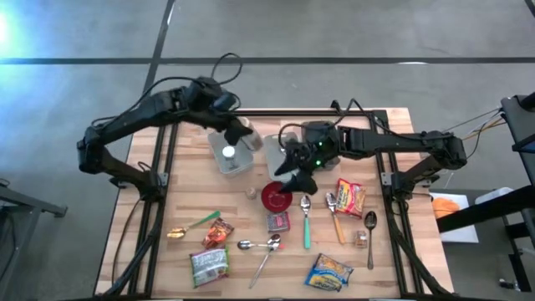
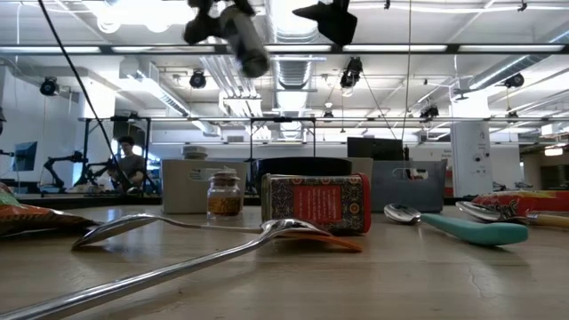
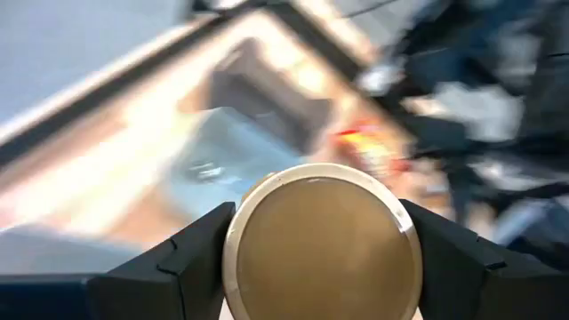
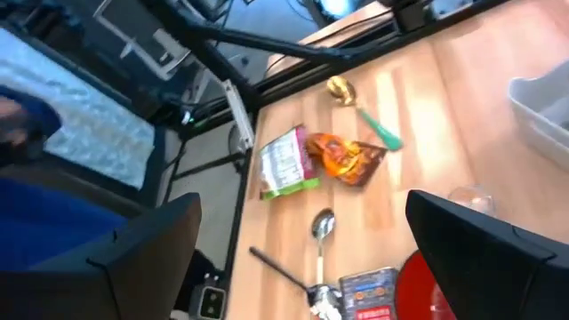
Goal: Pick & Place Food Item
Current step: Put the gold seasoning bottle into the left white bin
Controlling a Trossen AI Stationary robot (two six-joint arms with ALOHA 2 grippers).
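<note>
Jar [image 3: 322,244] clamped in left gripper [image 3: 320,258] jaws above grey bin [image 1: 231,159]; right gripper [image 1: 294,174] jaws spread, empty.

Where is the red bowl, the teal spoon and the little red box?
red bowl [image 1: 272,196], high view, on its bare left side.
teal spoon [image 2: 471,230], low view, middle of its teal handle.
little red box [image 2: 316,204], low view, middle of its patterned front.
</note>
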